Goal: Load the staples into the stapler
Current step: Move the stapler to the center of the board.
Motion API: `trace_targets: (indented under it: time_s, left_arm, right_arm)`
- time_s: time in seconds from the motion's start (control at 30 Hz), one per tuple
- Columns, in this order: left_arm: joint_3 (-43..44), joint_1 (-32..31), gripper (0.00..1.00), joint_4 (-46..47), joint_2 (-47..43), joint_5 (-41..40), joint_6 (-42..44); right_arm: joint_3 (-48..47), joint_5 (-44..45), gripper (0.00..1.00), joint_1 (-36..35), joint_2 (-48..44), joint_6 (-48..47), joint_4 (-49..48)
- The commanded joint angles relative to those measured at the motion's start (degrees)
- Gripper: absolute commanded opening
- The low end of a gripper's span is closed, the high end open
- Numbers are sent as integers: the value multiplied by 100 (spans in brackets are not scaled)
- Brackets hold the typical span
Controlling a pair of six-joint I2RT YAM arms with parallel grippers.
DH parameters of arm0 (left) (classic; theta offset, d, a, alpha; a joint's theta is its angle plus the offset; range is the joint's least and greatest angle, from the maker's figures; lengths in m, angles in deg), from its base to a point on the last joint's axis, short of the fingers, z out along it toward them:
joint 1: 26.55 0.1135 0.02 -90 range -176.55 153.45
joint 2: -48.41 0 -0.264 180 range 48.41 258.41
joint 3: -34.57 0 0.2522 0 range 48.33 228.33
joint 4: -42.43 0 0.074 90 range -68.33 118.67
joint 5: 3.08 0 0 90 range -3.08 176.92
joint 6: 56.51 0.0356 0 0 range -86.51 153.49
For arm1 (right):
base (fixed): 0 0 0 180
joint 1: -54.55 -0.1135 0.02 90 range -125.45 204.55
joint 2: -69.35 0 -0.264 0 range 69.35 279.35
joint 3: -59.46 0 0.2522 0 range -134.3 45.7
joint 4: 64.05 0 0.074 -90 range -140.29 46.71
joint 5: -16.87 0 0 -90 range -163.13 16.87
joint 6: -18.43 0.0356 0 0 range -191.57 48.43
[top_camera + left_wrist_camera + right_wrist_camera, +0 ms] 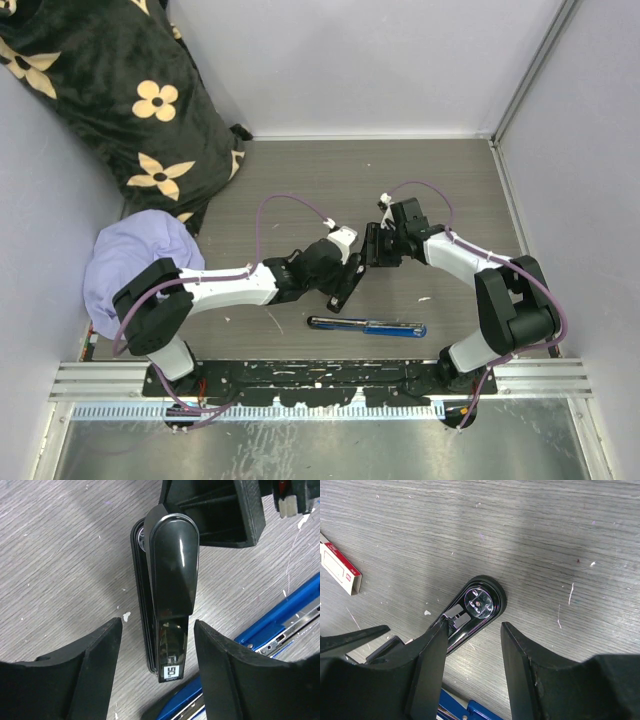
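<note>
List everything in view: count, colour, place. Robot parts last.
black stapler: one, glossy black, mid-table, between both end effectors
blue stapler: one, blue and silver, opened flat, nearer the arm bases than the black one
staples box: one, white with red label, flat on the table, apart from both staplers
flowered plush bundle: one, black with cream flowers, back left corner
cloth: one, lavender, left edge
table: one, grey wood grain
left end effector: one, black, open, straddling the black stapler without touching
right end effector: one, black, open, over the black stapler's rounded end
</note>
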Motion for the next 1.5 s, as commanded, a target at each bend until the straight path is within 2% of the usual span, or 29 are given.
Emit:
trace_targets:
  time_s: [0.0,0.07,0.13,0.33,0.43,0.67,1.0,1.2,1.33,1.47]
  left_arm:
    - [163,5,55,617,171,-191,91]
    - [192,4,44,641,261,-178,147]
    - [232,6,38,616,339,-188,228]
    - [475,6,13,285,514,-409,455]
    - [486,-1,1,202,483,-554,587]
    - [663,155,0,-300,566,-608,912]
    - [810,582,0,-427,546,-127,1266]
    - [1859,882,0,-1318,1378,-42,1697]
    - [2713,959,3,-2077,2038,-105,1901]
    - [3137,964,7,-2479,2403,-95,2093]
  right_arm:
    - [115,-48,51,-3,-174,-16,60]
    - [112,-70,51,-5,-208,-12,57]
    - [119,-86,52,5,-248,0,55]
    - [152,-143,52,44,-472,68,91]
    - [190,-23,56,128,-752,140,163]
    - [393,159,62,504,-1618,294,333]
    - [525,-442,63,903,-2218,597,293]
    - [574,-271,63,905,-2374,606,301]
    - [660,-136,63,902,-2465,603,310]
    - [710,-12,63,905,-2575,615,327]
